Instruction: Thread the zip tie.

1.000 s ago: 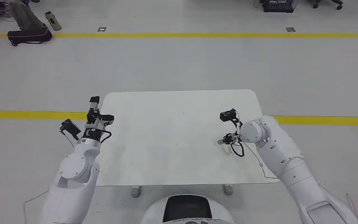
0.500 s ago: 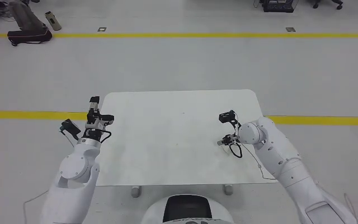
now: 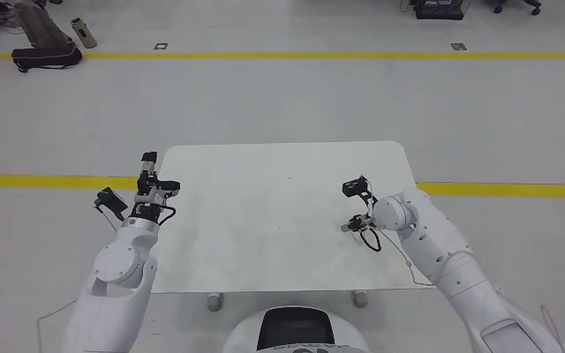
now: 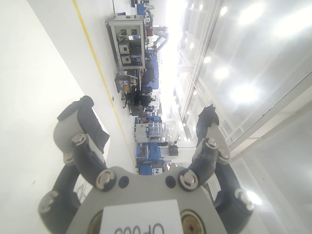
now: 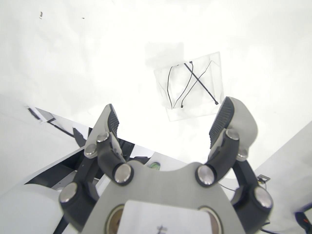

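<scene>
— Right gripper point(image 5: 168, 107) has edged inward over the table point(image 3: 282, 168), fingers spread and empty. Where are the zip ties point(image 5: 199, 83)?
— Loose in a clear bag point(image 5: 170, 113) on the table, just ahead of it. Left gripper point(image 4: 146, 105) is at the table's left edge — also spread wide.

The top view sits high above the arms and looks down on the whole table point(image 3: 282, 176), with the floor point(image 3: 282, 106) and a yellow line point(image 3: 282, 56) beyond it. The right wrist view hangs close over that same table, facing down past the right gripper point(image 5: 168, 105) at the white surface. The left wrist view points outward instead (rolled on its side) past the left gripper point(image 4: 146, 105), along the floor and up to the ceiling lights point(image 4: 243, 93).
</scene>
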